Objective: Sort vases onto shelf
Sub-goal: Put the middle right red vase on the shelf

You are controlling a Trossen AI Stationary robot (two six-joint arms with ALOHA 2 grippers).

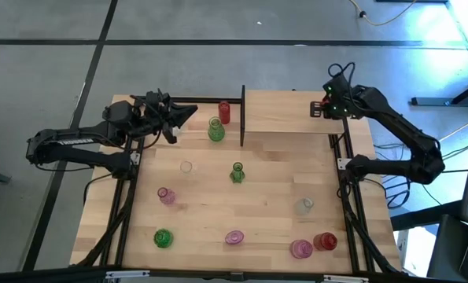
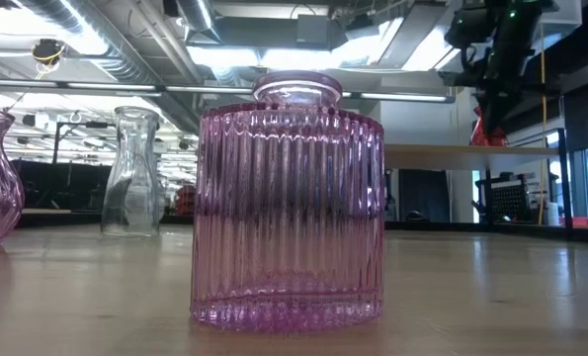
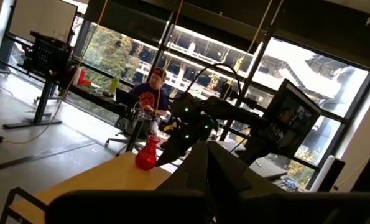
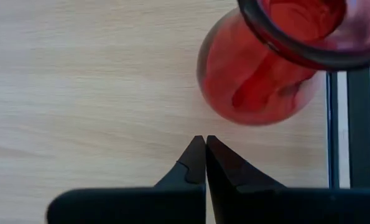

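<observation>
Light wood forms the worktop (image 1: 257, 204) where we see most vases (image 1: 234, 237) scattered; a red vase (image 4: 259, 74) stands on the shelf (image 1: 285, 110). Both sets of jaws, left gripper (image 1: 188, 115) and right gripper (image 4: 205, 142), are fully closed and empty. Beyond, a person (image 3: 148, 99) sits by large windows.

Shelf (image 1: 289, 110) at the table's (image 1: 257, 204) far edge, one vase (image 4: 259, 68) on it, other vases (image 1: 235, 237) scattered in front

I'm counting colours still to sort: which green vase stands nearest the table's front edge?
The round green vase at the front left corner; the other two green ones stand farther back, near the shelf's black divider.
</observation>
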